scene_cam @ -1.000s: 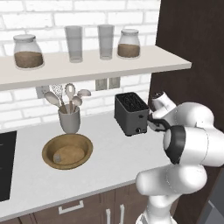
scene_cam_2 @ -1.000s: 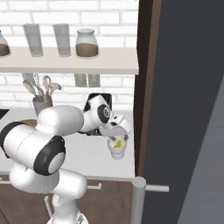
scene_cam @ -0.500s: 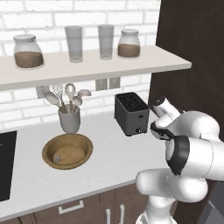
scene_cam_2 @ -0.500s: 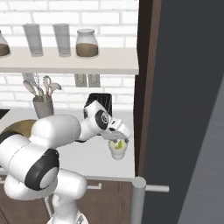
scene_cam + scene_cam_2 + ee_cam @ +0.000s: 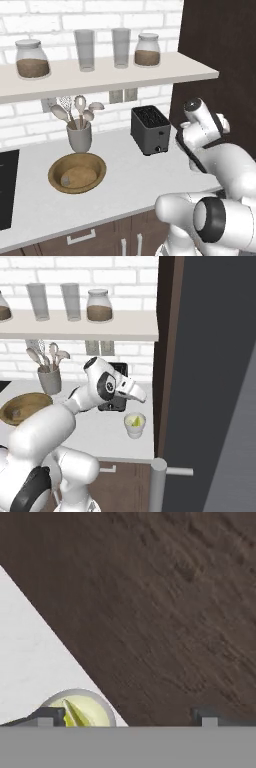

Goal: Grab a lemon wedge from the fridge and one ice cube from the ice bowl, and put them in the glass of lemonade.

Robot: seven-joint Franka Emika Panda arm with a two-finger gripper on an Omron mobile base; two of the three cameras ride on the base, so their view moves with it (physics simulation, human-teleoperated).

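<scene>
The glass of lemonade [image 5: 135, 425] stands on the white counter beside the dark cabinet panel, with the yellow-green lemon wedge [image 5: 132, 420] lying in its liquid. My gripper [image 5: 141, 397] hovers a little above the glass, open, with nothing between its fingers. In the hand view the glass of lemonade [image 5: 77, 709] and the lemon wedge [image 5: 71, 713] sit at the lower left, just beside one fingertip [image 5: 47, 715]; the gripper [image 5: 125, 717] is spread wide. The wooden ice bowl [image 5: 77, 172] rests far left on the counter with a small pale lump inside. The grey fridge [image 5: 215, 381] fills the right.
A black toaster [image 5: 150, 130] stands behind my hand, near the glass. A grey utensil cup [image 5: 79, 136] sits behind the bowl. The shelf [image 5: 100, 72] above carries jars and tall glasses. A dark brown cabinet panel [image 5: 165, 602] rises close by the glass. A black cooktop [image 5: 6, 187] lies far left.
My hand has risen from directly over the glass to a little above it, staying open. The wedge now lies in the lemonade.
</scene>
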